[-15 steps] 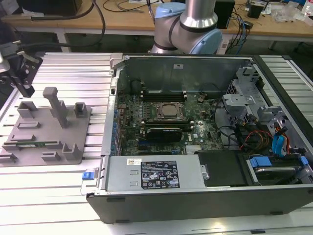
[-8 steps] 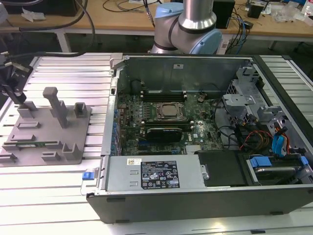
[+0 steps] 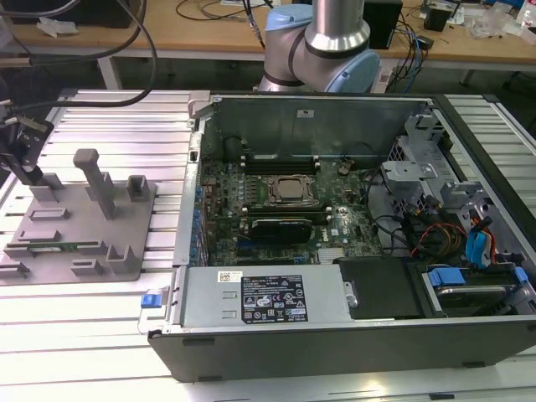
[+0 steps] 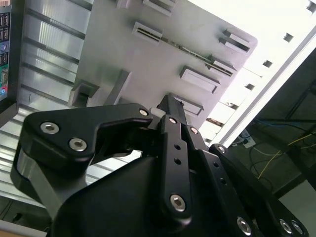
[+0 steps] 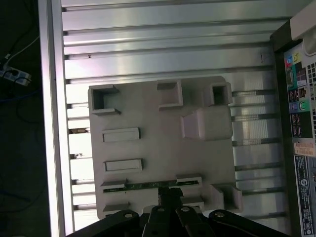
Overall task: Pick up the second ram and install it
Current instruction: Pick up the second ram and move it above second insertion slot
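Table (image 3: pixel 117 126): a slotted aluminium surface carrying everything else. In the first wrist view its ribs (image 5: pixel 163 44) run the same way as the stick.
Computer case (image 3: pixel 335 352): lies open on the exterior view's right with its board facing up. The silver processor (image 3: pixel 291 190) sits mid-board, with the black expansion card (image 3: pixel 280 226) just in front of it.
Arm (image 3: pixel 335 33): its grey and blue base joint stands behind the case.
Tray (image 3: pixel 84 218): a grey fixture plate with posts and pockets, on the table at the exterior view's left, beside the case.
Gripper (image 3: pixel 35 174): black, above the tray at its far left in the exterior view. In the first wrist view its tips (image 5: pixel 170 193) appear just beside the middle of the stick; I cannot tell whether they touch it.
Jaws: the fingertips sit together with no gap showing and nothing clamped between them.
Second ram (image 3: pixel 67 246): a thin green strip resting in the tray near its front edge, its ends in two small grey holders.
Second ram, long axis: it runs along the exterior view's left-right, level, with one end pointing at the case. Both wrist views show it (image 5: pixel 150 184) (image 4: pixel 190 52) edge-on as a narrow line.
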